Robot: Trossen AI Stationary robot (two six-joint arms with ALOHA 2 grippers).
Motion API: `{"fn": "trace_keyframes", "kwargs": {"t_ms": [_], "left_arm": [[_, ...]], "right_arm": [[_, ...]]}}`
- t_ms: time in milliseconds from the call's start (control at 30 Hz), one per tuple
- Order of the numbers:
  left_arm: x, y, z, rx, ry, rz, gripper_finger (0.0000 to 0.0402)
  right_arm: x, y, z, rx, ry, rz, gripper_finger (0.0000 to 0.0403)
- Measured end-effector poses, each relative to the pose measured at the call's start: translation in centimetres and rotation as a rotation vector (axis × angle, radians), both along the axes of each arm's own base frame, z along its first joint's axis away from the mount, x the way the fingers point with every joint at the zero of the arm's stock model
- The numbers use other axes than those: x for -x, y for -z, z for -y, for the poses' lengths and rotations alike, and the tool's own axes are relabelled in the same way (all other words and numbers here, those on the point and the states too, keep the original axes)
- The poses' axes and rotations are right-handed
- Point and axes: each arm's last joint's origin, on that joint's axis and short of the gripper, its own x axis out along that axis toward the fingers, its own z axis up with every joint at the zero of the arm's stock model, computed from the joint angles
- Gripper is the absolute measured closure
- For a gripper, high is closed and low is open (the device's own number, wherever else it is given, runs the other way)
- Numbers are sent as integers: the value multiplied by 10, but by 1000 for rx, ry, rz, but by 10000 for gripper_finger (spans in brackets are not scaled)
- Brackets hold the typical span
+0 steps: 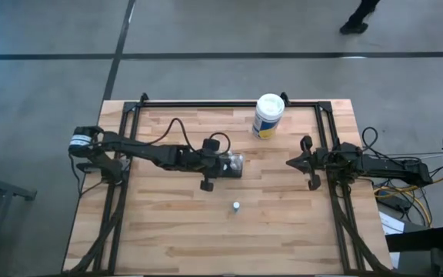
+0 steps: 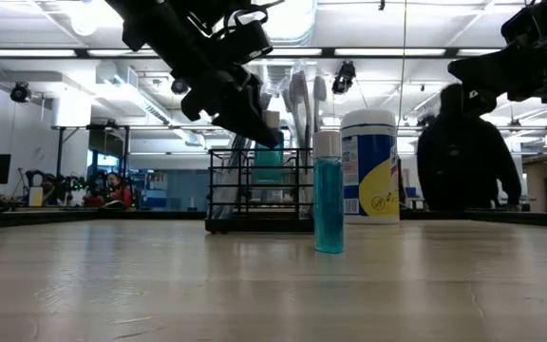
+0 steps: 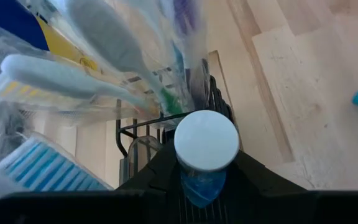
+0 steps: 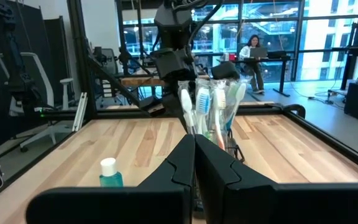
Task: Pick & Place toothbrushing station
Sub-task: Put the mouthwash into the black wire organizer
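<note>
The toothbrushing station (image 2: 254, 195) is a small black wire caddy standing mid-table, with several toothbrushes (image 4: 210, 102) sticking up out of it. My left gripper (image 2: 254, 119) reaches over it from the table's left, shut on a small blue bottle (image 3: 206, 143) with a white cap. The bottle's teal body (image 2: 269, 161) shows inside the caddy's frame. A second small blue bottle (image 2: 328, 204) stands upright on the table nearer the front edge. My right gripper (image 1: 292, 162) waits shut at the right side, touching nothing. My left gripper pinches the bottle's blue body just below the white cap (image 3: 199, 186), one finger on each side. The fingers (image 3: 160, 171) come slanting down from the table's left. The bottle stands roughly upright inside the caddy's wire rim (image 3: 129, 127); whether its bottom rests there I cannot tell.
A white canister (image 1: 268, 115) with a yellow-blue label stands near the far edge, right of the caddy. A black metal frame (image 1: 229, 103) runs along the table's far, left and right edges. Bare wood lies toward the near edge. People show in the room beyond.
</note>
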Motion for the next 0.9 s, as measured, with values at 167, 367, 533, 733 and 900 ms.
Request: {"fn": "trace_keyframes", "kwargs": {"t_ms": [167,367,533,733,900], "left_arm": [[0,1,0,19,-9,-8,267],[1,2,0,30,-15,-11,249],[1,2,0,37,-10,-10,268],[1,2,0,45,-6,-9,300],[-1,1,0,48,-1,15,310]], "right_arm": [[0,0,0,0,0,2,394],[0,-1,0,1,0,12,394],[0,-1,0,1,0,13,394],[0,-2,0,2,0,18,394],[0,-2,0,-3,0,18,394]]}}
